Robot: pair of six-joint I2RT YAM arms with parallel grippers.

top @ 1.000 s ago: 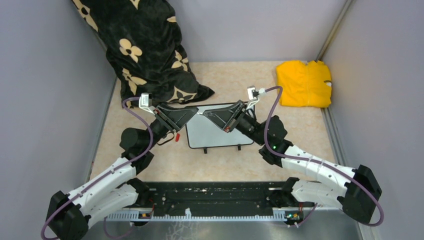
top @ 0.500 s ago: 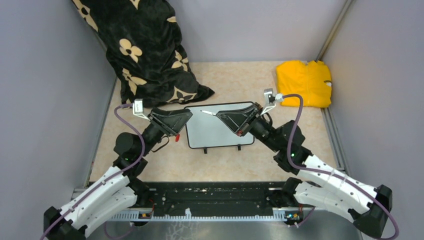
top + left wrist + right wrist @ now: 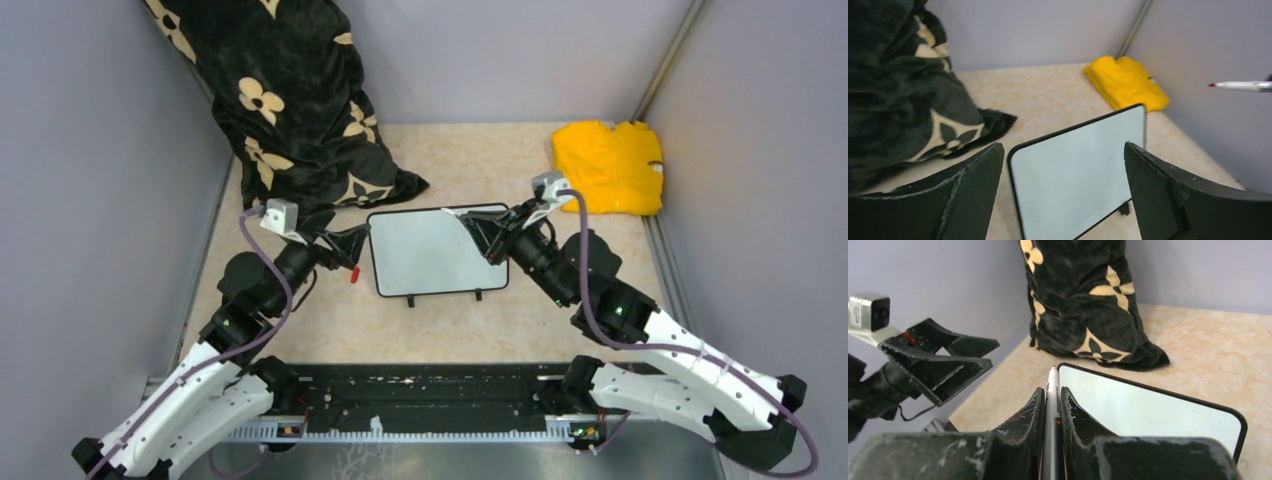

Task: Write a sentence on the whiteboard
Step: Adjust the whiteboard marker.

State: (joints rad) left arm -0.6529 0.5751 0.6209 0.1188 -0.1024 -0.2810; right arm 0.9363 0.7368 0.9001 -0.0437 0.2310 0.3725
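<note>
The whiteboard (image 3: 425,255) stands on its two small feet in the middle of the table. Its white face (image 3: 1078,175) is bare, and no sentence shows on it. My left gripper (image 3: 356,240) hovers at the board's left edge, open wide with nothing between its fingers (image 3: 973,190). My right gripper (image 3: 476,224) is over the board's far right corner, shut on a marker (image 3: 1052,390). The marker's red tip (image 3: 1212,85) points left, above the board (image 3: 1148,410) and clear of its surface.
A black blanket with cream flowers (image 3: 290,110) is heaped at the back left, close to the left gripper. A folded yellow cloth (image 3: 608,165) lies at the back right. A small red piece (image 3: 354,272) sits on the table by the board's left edge. Grey walls close in on three sides.
Both grippers were close together over the board's far left corner. The left one has opened wide and drawn back left; the right one has pulled back right with the marker.
</note>
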